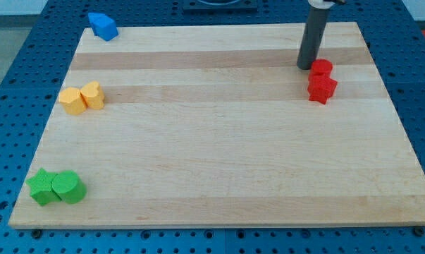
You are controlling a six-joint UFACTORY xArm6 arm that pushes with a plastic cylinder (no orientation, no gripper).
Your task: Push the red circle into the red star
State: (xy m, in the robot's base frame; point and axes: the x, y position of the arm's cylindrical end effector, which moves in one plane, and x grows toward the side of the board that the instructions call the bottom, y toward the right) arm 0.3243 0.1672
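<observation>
Camera view: my tip [306, 67] sits on the table [219, 162] far right, touching the red circle's [321, 68] left side; no gripper fitted, so no jaw state applies. Red circle already abuts the red star [322, 88] just nearer. Judgement: move behind the circle's far side, push slowly straight toward the star to avoid glancing off.

The top of the dark rod [315, 28] was cut off by the view's top edge. The red star hid part of the red circle, and the green circle [68, 187] hid part of the green star [41, 188]
</observation>
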